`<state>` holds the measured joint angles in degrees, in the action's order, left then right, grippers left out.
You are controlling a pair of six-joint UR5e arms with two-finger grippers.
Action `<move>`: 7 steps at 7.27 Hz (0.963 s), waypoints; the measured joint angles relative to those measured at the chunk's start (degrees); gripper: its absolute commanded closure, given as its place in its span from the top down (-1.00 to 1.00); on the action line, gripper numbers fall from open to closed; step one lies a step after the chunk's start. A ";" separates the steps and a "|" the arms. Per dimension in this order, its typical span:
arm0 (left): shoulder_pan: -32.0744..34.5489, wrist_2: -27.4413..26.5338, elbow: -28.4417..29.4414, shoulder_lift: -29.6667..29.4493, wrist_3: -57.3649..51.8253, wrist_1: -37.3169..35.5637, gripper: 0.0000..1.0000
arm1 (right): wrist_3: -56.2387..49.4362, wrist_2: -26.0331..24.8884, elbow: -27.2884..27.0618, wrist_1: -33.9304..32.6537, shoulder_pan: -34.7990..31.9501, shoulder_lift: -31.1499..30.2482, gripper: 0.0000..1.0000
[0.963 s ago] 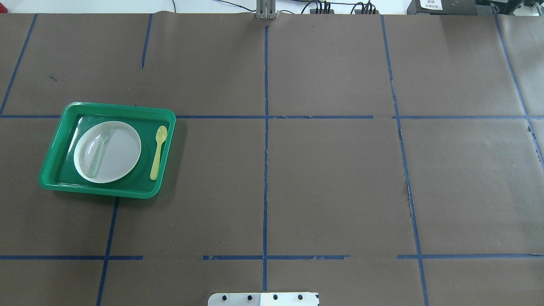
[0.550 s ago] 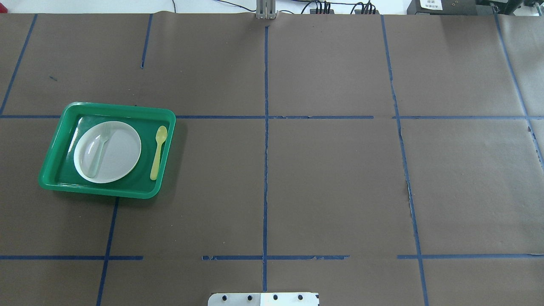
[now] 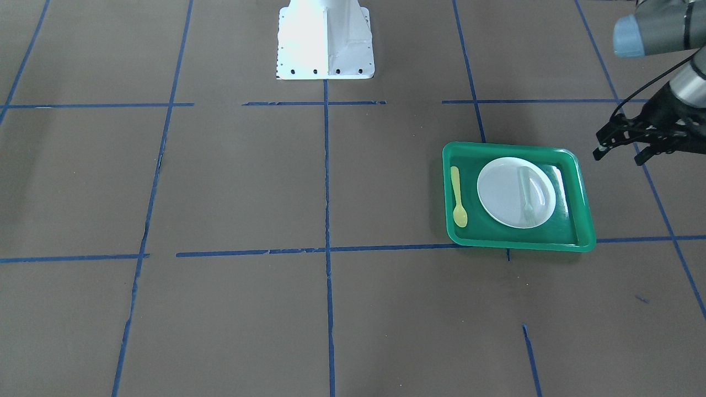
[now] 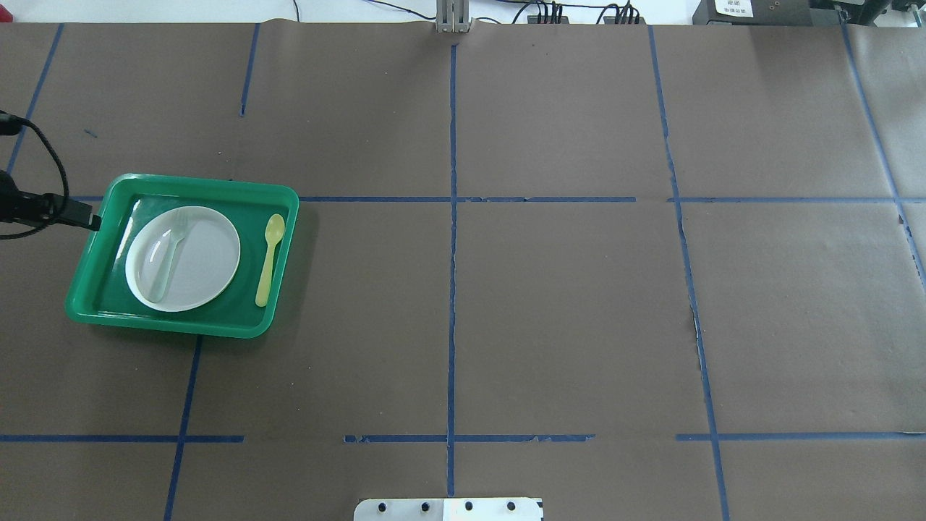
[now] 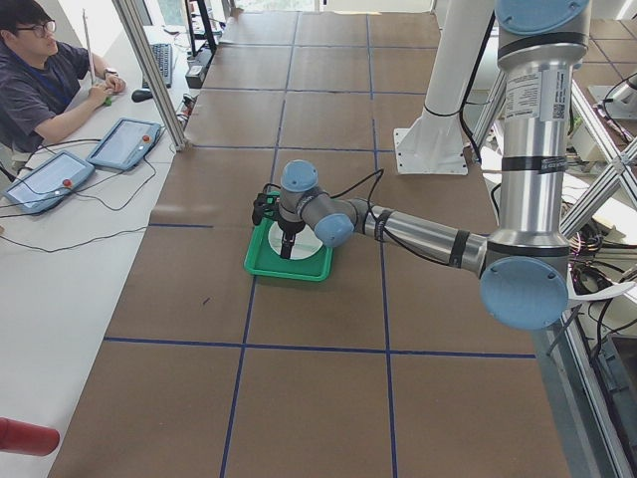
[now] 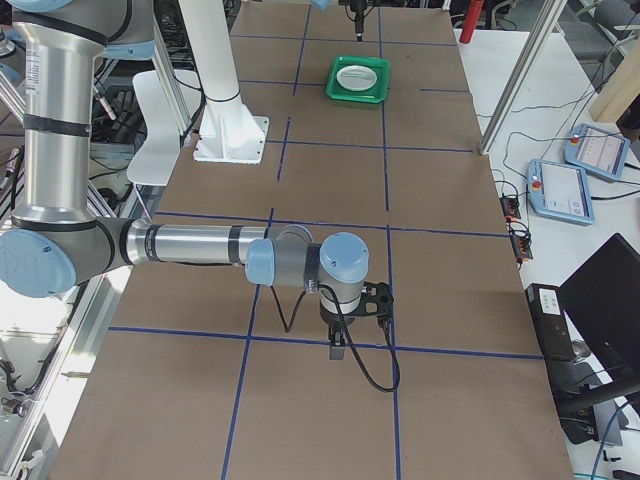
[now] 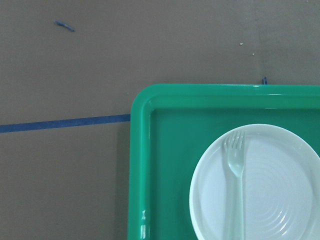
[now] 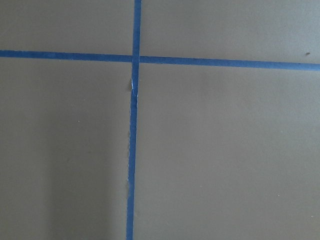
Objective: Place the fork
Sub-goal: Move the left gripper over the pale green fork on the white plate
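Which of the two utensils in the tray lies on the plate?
The pale fork; the yellow-green spoon lies on the green tray beside the white plate.

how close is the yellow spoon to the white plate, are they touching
Apart. The overhead exterior view shows a strip of the bare green tray between the spoon and the plate; the front-facing view shows the same gap.

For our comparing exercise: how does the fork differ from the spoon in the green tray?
Colour: the fork is pale translucent white; the spoon is yellow-green.
Support: the fork lies on the white plate; the spoon lies on the floor of the green tray, beside the plate.
Head: the fork has short tines; the spoon has an oval bowl.
Both lie in the tray, roughly parallel, heads away from the robot.
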<state>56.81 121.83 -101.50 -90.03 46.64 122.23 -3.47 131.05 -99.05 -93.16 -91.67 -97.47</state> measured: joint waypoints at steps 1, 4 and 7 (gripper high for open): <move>-2.93 -2.24 2.54 -2.36 2.67 1.38 0.99 | -0.02 0.00 0.00 0.00 0.00 0.00 1.00; -7.67 -5.26 5.87 -4.86 4.59 2.19 0.98 | 0.01 0.00 0.00 0.00 0.00 0.00 1.00; -10.03 -5.52 6.91 -4.97 4.68 2.36 0.35 | -0.03 0.00 0.00 0.00 0.00 0.00 1.00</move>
<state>46.79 116.30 -94.59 -95.01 51.32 124.59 -3.50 131.04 -99.05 -93.16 -91.67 -97.47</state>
